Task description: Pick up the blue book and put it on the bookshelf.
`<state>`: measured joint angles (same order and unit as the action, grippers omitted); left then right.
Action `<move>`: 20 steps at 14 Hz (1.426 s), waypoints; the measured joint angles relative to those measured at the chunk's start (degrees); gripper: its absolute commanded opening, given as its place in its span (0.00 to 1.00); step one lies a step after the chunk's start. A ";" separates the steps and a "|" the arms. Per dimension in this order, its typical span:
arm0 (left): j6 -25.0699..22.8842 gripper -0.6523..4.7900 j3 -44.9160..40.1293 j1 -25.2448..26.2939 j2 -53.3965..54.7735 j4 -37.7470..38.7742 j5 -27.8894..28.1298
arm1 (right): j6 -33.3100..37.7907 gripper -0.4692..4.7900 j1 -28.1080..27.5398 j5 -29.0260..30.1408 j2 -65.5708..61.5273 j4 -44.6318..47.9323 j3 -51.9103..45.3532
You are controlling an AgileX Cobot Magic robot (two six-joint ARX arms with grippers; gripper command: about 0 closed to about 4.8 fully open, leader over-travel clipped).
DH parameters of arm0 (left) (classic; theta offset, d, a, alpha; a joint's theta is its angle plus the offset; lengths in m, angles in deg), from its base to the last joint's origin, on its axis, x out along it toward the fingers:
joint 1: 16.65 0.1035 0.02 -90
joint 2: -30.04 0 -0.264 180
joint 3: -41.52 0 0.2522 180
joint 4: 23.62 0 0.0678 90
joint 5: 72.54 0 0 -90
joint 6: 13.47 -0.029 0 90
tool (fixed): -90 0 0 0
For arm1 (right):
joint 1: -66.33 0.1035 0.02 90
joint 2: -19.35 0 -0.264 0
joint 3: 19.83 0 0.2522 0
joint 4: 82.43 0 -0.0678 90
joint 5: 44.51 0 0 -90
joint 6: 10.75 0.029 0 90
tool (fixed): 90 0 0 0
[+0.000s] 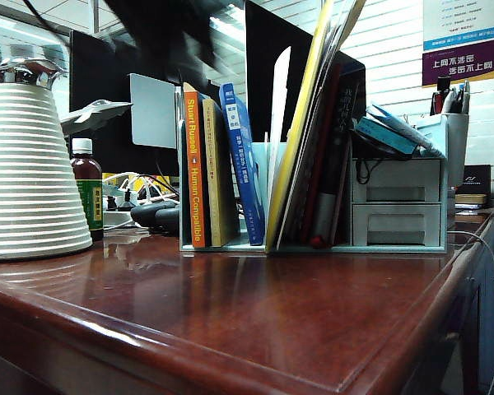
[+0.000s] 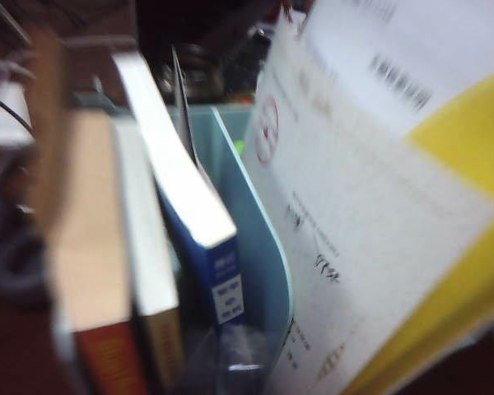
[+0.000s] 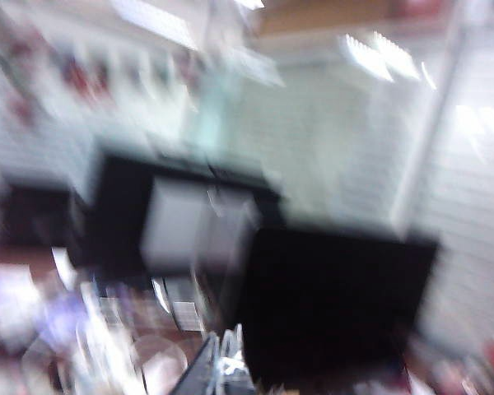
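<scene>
I identify an office: wooden counter (image 1: 230,313), bookshelf (image 1: 255,197) of books, drawer unit (image 1: 397,206), pen holder (image 1: 455,140), dark monitors (image 1: 99,90) behind.

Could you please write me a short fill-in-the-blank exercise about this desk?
The blue book stands in the ___.
The leftmost book's spine is ___.
The left gripper, shut, is by the blue book's spine; the right gripper, facing the monitors, is ___.
Missing: bookshelf; orange; shut.

Right wrist view blurred, right tool (image 3: 222,362) indistinct
</scene>
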<state>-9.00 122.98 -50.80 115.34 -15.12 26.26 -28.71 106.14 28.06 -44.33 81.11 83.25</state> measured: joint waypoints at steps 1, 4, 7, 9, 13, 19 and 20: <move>-0.92 0.11 -0.02 -0.02 -4.02 3.02 0.02 | -0.04 0.09 -0.04 -0.44 2.14 -5.49 -0.07; -2.16 0.11 -1.53 -0.07 -17.11 5.79 -1.53 | 1.33 0.09 -0.02 0.96 11.54 -14.64 -8.76; -6.05 0.11 -13.22 -0.09 -29.14 6.03 -4.85 | 2.99 0.09 -0.04 4.68 23.61 -4.90 -33.57; -8.37 0.11 -30.40 -0.09 -39.60 1.75 -10.38 | 4.13 0.09 -0.02 8.20 33.73 7.61 -57.27; -7.26 0.11 -48.59 -0.07 -52.72 -4.79 -10.21 | 10.40 0.26 -0.07 -0.39 42.10 15.67 -77.96; -5.86 0.11 -56.81 -0.07 -53.07 -6.69 -10.23 | 13.22 0.25 0.02 -3.02 42.58 13.79 -80.89; -5.05 0.11 -57.90 -0.07 -53.05 -7.54 -10.82 | 13.22 0.25 0.02 -3.02 42.58 13.77 -80.89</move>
<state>-14.05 65.08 -50.87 62.29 -22.66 15.44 -15.48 106.17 25.04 -1.76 94.88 2.36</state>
